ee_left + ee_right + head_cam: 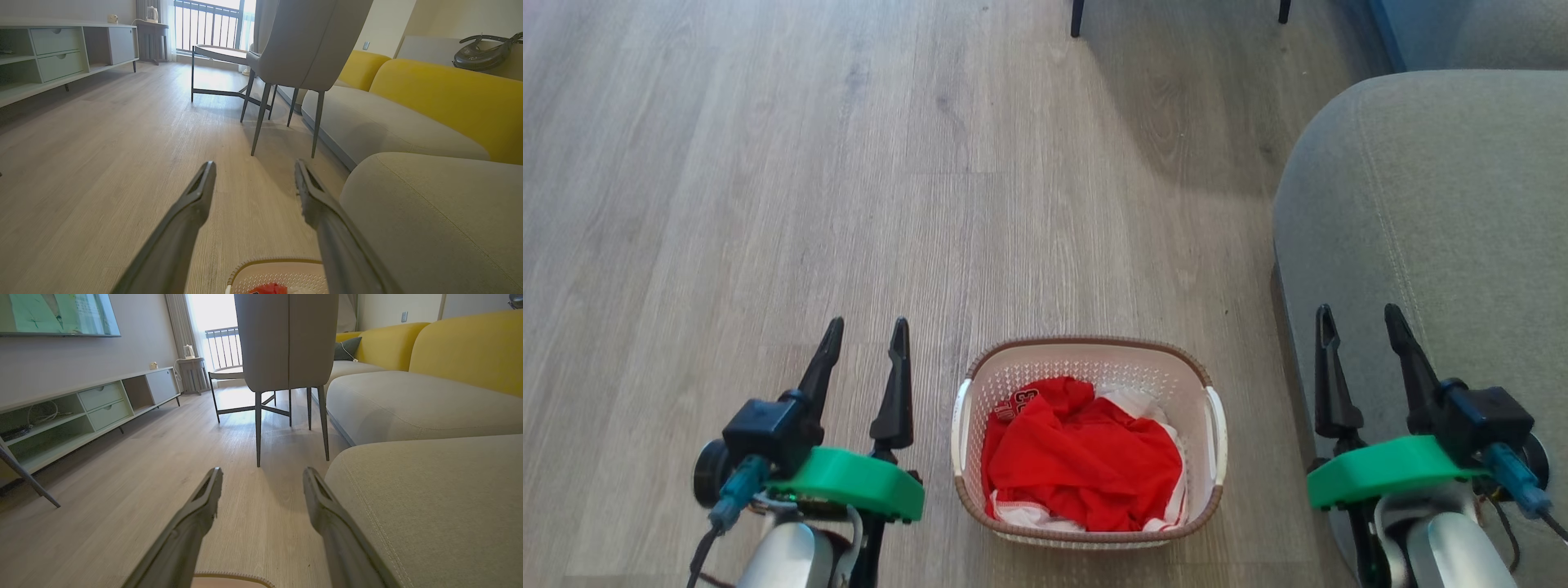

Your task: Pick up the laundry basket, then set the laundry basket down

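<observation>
Laundry basket (1094,369) between left tool (867,327), right tool (1359,312); apparently untouched.

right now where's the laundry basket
In the head view the laundry basket sits on the wood floor at lower centre, between the left claw and the right claw, with the grey sofa to its right.

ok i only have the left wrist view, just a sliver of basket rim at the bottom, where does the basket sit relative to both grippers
observer: head view shows the laundry basket on the floor between the left gripper and the right gripper, touching neither.
operator: right one open
observer: yes, its fingers stand apart, holding nothing.
operator: handles clear
observer: both white side handles show bare; the red clothes lie inside, off them.
</observation>
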